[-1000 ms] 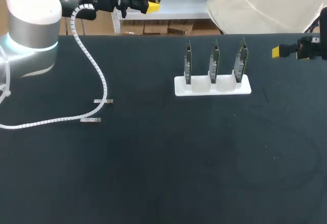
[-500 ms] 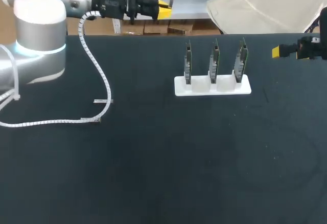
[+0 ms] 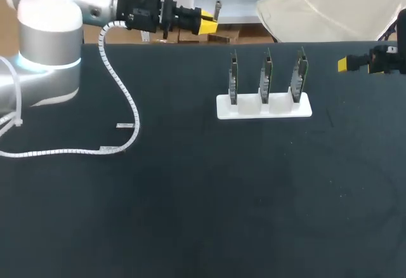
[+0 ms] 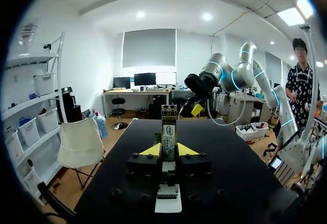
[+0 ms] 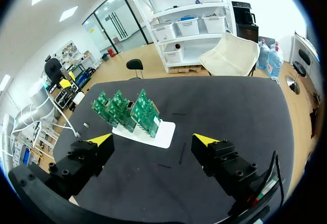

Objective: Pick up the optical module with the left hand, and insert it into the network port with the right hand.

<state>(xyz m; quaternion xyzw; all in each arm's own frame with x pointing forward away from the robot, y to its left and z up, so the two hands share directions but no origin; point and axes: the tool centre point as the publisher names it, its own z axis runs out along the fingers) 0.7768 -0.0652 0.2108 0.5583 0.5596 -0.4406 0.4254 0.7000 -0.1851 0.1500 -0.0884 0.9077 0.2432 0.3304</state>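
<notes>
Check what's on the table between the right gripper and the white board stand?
Nothing. The head view shows only bare black table between the right gripper and the white stand with its three upright circuit boards.

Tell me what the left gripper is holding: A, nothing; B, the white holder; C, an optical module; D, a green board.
C: in the left wrist view, the yellow tips of the left gripper clamp the module from both sides.
</notes>
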